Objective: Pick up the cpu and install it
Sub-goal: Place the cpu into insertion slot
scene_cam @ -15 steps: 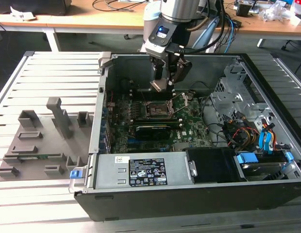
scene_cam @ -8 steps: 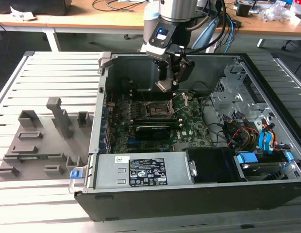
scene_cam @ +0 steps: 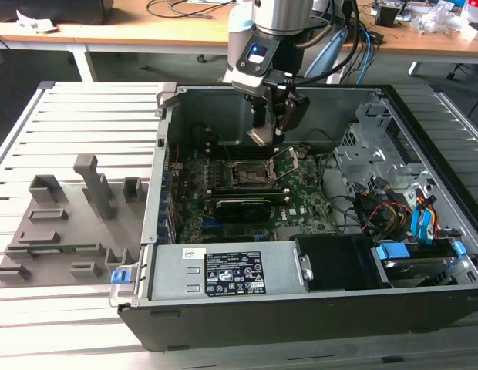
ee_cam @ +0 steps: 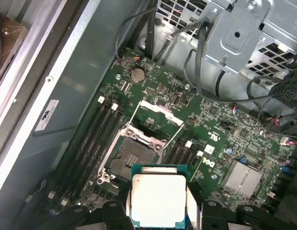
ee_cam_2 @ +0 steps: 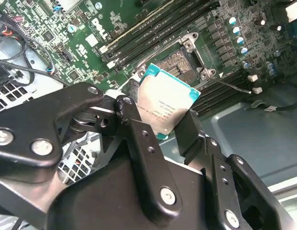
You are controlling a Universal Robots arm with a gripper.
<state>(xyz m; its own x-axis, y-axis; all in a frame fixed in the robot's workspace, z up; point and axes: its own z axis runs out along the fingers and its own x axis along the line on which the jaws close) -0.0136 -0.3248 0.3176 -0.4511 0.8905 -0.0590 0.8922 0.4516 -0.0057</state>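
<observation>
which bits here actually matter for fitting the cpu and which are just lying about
For the job:
- cpu, clamped in the gripper above the board
- open socket on the motherboard

Just there:
- grey slotted tray beside the case
- drive cage
- coloured cables
- silver heatsink

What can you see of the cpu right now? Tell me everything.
The cpu is a thin square chip: light silver-grey metal top with faint print, teal-green board edge around it. The gripper clamps two opposite edges with its black fingers. It hangs above the motherboard inside the computer case, near the open socket, not yet seated, touching only the fingers.
</observation>
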